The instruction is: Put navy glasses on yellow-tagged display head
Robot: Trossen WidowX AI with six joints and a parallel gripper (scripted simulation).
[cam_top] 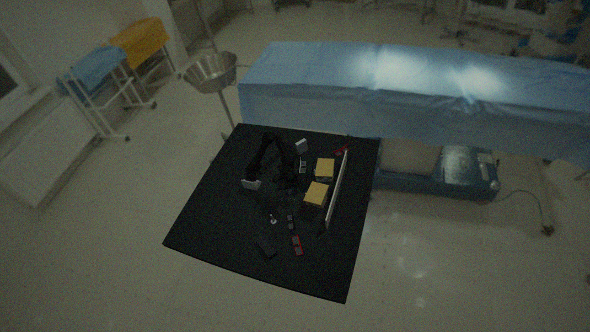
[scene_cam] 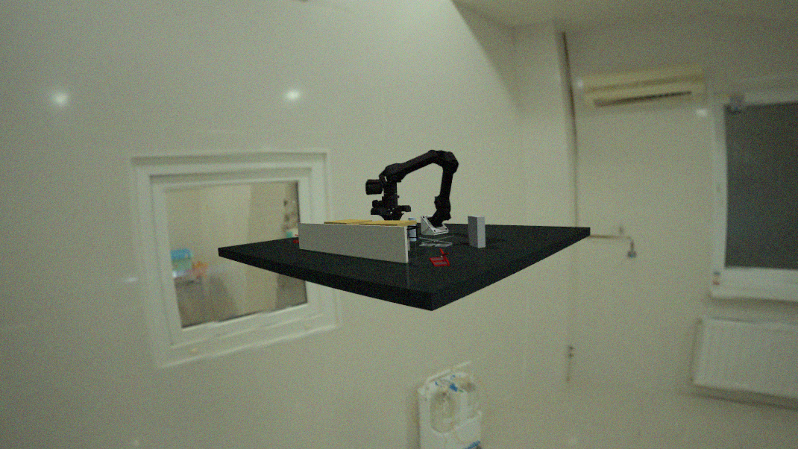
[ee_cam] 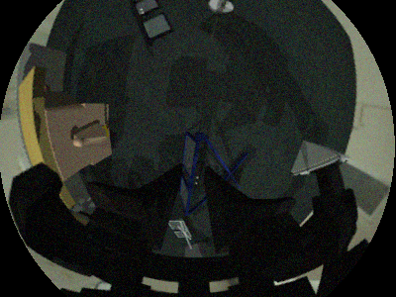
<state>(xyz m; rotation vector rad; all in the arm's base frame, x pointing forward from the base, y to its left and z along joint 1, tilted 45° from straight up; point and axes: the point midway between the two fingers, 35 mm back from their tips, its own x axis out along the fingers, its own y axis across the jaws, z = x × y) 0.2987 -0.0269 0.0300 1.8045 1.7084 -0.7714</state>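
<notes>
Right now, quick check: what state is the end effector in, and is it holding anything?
End effector: open, fingers narrowed partway on either side of the navy glasses, not clamped on them, holding nothing.

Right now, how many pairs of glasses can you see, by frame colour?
Red glasses: 2
Navy glasses: 1
Grey or dark glasses: 2
Total: 5
</notes>
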